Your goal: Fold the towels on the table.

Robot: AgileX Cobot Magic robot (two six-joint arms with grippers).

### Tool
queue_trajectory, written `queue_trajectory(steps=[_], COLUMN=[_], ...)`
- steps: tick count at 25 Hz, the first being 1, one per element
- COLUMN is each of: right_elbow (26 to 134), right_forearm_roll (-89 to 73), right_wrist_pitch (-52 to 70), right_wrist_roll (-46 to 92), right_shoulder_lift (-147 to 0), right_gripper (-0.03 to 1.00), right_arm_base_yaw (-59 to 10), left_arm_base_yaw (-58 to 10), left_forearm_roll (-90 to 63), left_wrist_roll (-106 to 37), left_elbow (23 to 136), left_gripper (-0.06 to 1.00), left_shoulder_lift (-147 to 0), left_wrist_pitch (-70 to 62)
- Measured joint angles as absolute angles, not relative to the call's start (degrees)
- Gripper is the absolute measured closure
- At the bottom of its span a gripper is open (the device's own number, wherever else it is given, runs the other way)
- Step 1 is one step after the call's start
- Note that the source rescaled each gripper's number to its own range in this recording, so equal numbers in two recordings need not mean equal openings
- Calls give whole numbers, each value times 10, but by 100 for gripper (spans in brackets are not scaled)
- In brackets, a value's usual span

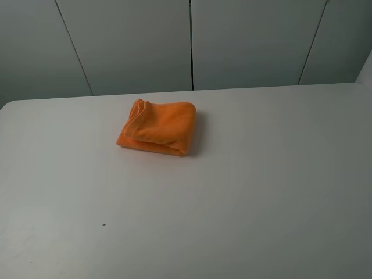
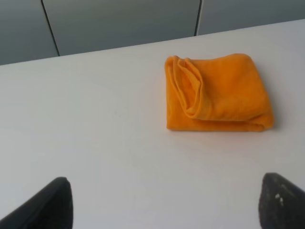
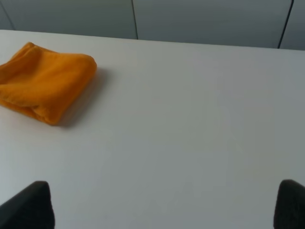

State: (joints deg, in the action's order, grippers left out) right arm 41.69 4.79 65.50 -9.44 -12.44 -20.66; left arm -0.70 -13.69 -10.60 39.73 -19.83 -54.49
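An orange towel [image 1: 158, 128] lies folded into a small thick bundle on the white table [image 1: 261, 186], left of centre toward the far edge. Neither arm shows in the exterior high view. In the left wrist view the towel [image 2: 218, 94] lies well ahead of my left gripper [image 2: 164, 205], whose two black fingertips [image 2: 50, 205] stand wide apart with nothing between them. The right wrist view has the towel [image 3: 43, 81] far off to one side of my right gripper [image 3: 162, 207], which is open and empty too, its fingertips [image 3: 28, 207] high over bare table.
Grey wall panels [image 1: 192, 40] with dark seams rise behind the table's far edge. A tiny dark speck [image 1: 104, 224] sits on the tabletop toward the front left.
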Motion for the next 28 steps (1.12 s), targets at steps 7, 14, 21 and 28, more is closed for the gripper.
queue_trajectory(steps=[7,14,21,28], right_elbow=[328,294,294,294], right_forearm_roll=[33,7,7,8], right_wrist_pitch=[646,633,632,631], right_wrist_roll=[-60,-4,0,0], right_shoulder_lift=[-37,-1,1,1], right_gripper=[-3,-3,-3,-3], right_arm_base_yaw=[-207,-207,-207,-199], left_arm_base_yaw=[-7,-7,-7,-2], left_forearm_roll=[-114,-99,-99,-101], left_wrist_roll=[-94,-92,-90,-89], left_elbow=[320,298,296,295], left_gripper=[-6,-6,-6,-6], left_shoulder_lift=[-36,-2,0,0], left_wrist_pitch=[-573,-620,-621,-621])
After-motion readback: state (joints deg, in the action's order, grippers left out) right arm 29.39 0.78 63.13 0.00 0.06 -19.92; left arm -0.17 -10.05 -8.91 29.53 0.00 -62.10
